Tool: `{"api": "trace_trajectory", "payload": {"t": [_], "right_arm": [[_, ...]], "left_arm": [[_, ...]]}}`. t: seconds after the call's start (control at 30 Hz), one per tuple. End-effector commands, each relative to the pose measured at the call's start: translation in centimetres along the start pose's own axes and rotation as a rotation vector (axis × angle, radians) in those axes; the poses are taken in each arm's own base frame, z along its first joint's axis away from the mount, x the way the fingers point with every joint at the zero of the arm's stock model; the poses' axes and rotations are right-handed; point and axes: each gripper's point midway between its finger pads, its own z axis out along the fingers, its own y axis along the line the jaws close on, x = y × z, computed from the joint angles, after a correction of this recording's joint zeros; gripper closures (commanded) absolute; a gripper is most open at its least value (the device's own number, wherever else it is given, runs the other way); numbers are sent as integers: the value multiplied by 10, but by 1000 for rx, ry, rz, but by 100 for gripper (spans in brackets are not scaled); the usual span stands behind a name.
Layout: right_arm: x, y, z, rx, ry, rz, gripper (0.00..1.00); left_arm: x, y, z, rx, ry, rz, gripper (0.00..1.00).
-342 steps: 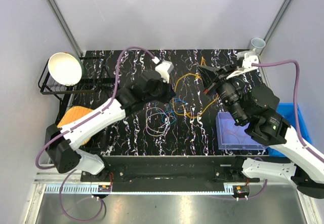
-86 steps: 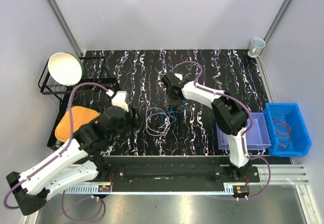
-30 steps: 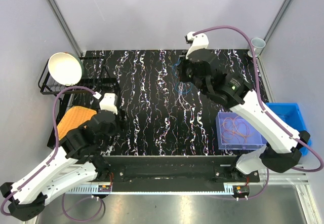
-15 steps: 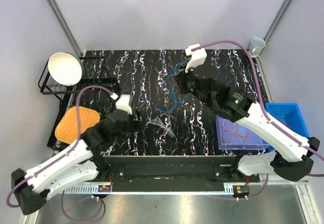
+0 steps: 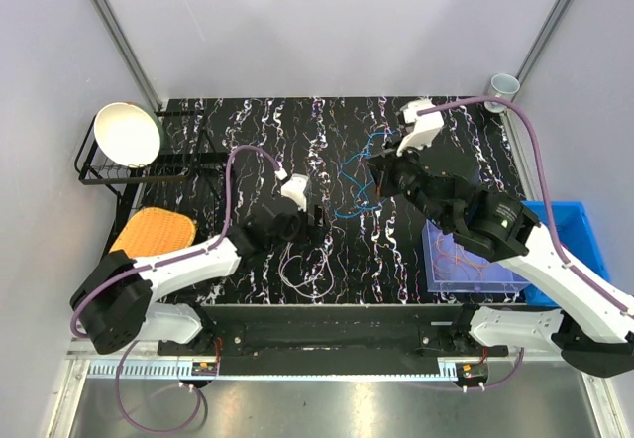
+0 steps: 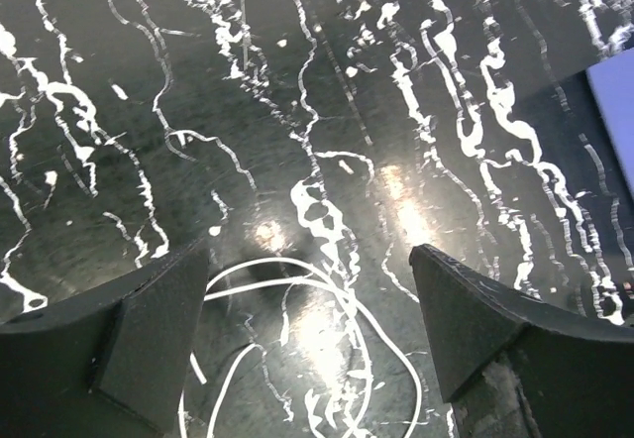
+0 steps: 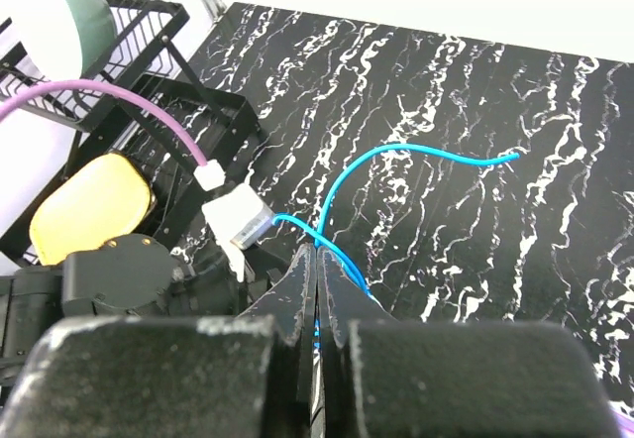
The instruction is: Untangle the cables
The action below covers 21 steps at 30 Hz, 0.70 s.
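Note:
The cables are thin wires on the black marbled table (image 5: 248, 151). A blue cable (image 5: 347, 175) hangs from my right gripper (image 5: 374, 172) near the table's middle. In the right wrist view that gripper (image 7: 317, 260) is shut on the blue cable (image 7: 396, 151), which arcs up and away to a free end. Pale purple loops (image 5: 297, 260) lie in front of my left gripper (image 5: 317, 213). In the left wrist view it (image 6: 307, 329) stands open just above the table, with a pale loop (image 6: 327, 299) lying between its fingers (image 6: 149, 339), not touched.
A clear purple tray (image 5: 431, 260) at the front right holds orange wires, beside a blue bin (image 5: 584, 225). At the left are a black rack (image 5: 99, 175) with a white bowl (image 5: 127, 133) and an orange pad (image 5: 149, 232). A cup (image 5: 503, 85) stands at the back right corner.
My left arm has swung in from the left to the pale loops, its jaws spreading wider. My right gripper has carried the blue cable to the right and slightly nearer.

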Motion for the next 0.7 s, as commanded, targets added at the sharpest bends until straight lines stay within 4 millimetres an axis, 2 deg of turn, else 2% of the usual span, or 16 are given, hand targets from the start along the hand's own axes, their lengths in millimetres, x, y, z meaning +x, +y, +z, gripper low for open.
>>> {"api": "trace_trajectory", "payload": {"t": [0.0,0.13,0.2,0.23,0.27,0.3,0.33,0.4,0.43,0.47,0.5,0.53,0.6,0.63,0.67], "right_arm": [[3,-13,-5,57,-13,1,100],[6,-20,-4,94,-14,0,100],[5,-25,-5,121,-24,3,100],[6,-28,-6,133,-27,6,100],[5,-35,-8,172,-36,7,100],[5,-40,-9,195,-40,9,100],[5,-45,-12,218,-45,11,100],[4,-57,-16,280,-53,1,100],[3,-62,-17,303,-57,-4,100],[3,-69,-19,345,-63,-14,100],[6,-73,-17,373,-55,-31,100],[4,-78,-18,404,-58,-44,100],[8,-90,-16,494,-48,-85,100],[6,-93,-15,520,-47,-106,100],[6,-100,-16,567,-43,-130,100]], "left_arm": [[-40,-27,-3,101,-129,-43,15],[-46,-23,-14,76,-132,-48,16],[-42,-14,-20,30,-108,-44,16],[-49,-14,-28,22,-123,-50,16],[-40,-4,-33,-23,-81,-38,16],[-39,-1,-38,-39,-70,-36,16],[-46,0,-49,-43,-85,-33,16],[-37,13,-64,-93,-41,-15,16],[-47,14,-79,-90,-70,-13,15],[-39,23,-90,-125,-33,5,14],[-39,27,-99,-140,-28,14,13],[-38,34,-117,-160,-17,28,12],[-43,43,-137,-202,-33,18,12],[-55,40,-155,-184,-72,-8,11],[-47,45,-167,-193,-33,-4,11]]}}
